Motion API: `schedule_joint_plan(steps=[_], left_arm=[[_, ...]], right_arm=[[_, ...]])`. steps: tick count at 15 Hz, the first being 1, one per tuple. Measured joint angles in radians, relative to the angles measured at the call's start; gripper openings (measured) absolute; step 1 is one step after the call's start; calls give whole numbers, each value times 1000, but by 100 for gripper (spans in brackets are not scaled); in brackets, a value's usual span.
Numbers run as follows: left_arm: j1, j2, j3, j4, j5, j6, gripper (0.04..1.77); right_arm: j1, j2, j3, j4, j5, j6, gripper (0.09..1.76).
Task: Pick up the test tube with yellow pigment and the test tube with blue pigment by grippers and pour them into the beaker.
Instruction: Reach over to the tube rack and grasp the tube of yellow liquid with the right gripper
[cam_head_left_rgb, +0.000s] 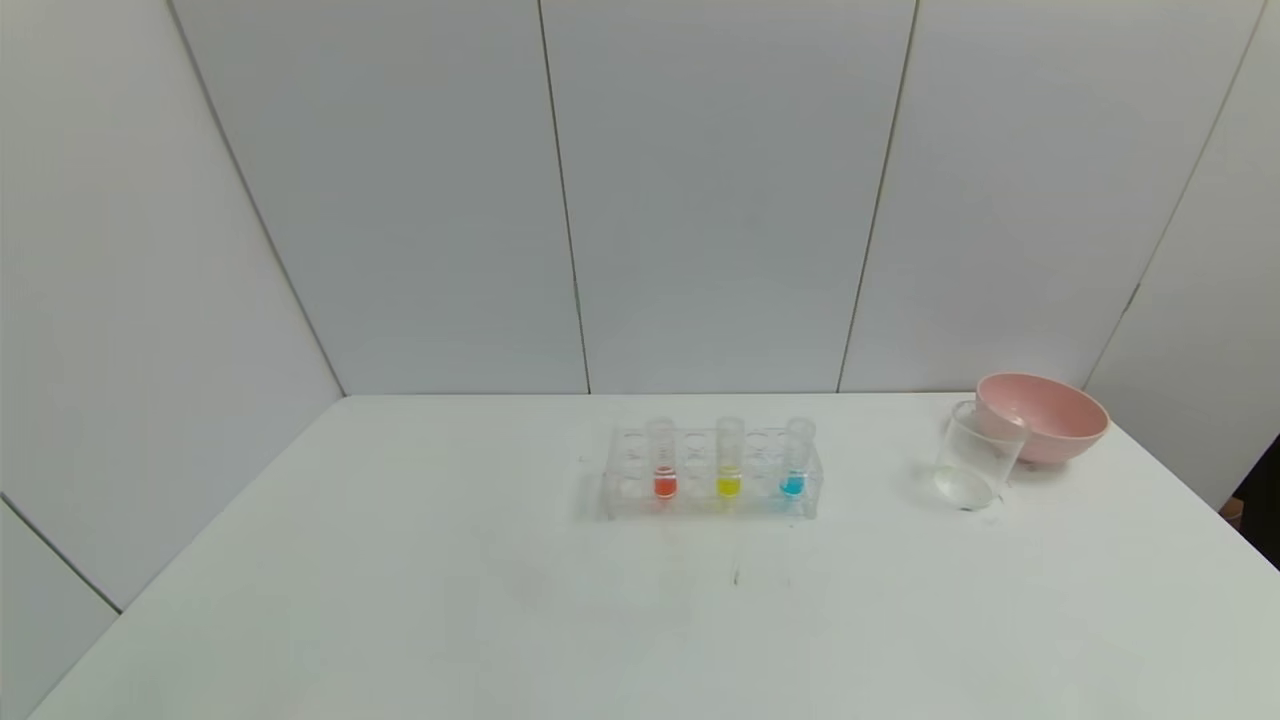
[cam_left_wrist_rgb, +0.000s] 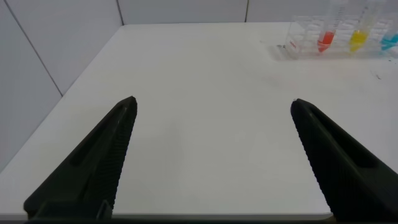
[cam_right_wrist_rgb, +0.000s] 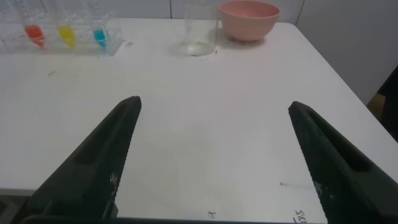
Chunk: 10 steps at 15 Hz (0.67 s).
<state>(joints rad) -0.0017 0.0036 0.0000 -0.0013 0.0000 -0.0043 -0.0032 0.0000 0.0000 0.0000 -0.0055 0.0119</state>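
The test tube with yellow pigment (cam_head_left_rgb: 729, 462) and the test tube with blue pigment (cam_head_left_rgb: 794, 460) stand upright in a clear tube rack (cam_head_left_rgb: 710, 473) at the table's middle, beside a red-orange tube (cam_head_left_rgb: 664, 462). The clear beaker (cam_head_left_rgb: 976, 455) stands to the right, in front of the pink bowl. Neither gripper shows in the head view. My left gripper (cam_left_wrist_rgb: 212, 102) is open and empty, low over the table's near left part, with the yellow tube (cam_left_wrist_rgb: 359, 36) far ahead. My right gripper (cam_right_wrist_rgb: 214, 102) is open and empty over the near right part, with the blue tube (cam_right_wrist_rgb: 99, 34) and the beaker (cam_right_wrist_rgb: 200, 28) far ahead.
A pink bowl (cam_head_left_rgb: 1041, 416) stands at the back right, touching or just behind the beaker. Grey wall panels close the table's back and left. The table's right edge (cam_head_left_rgb: 1215, 520) drops off near the bowl. The rack has several empty holes.
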Motion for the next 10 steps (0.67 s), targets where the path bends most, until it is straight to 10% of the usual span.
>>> schedule_joint_plan(steps=[10], left_arm=[[0,0,0,0,0,0,176]], right_arm=[[-1,0,0,-2,-1,3,171]])
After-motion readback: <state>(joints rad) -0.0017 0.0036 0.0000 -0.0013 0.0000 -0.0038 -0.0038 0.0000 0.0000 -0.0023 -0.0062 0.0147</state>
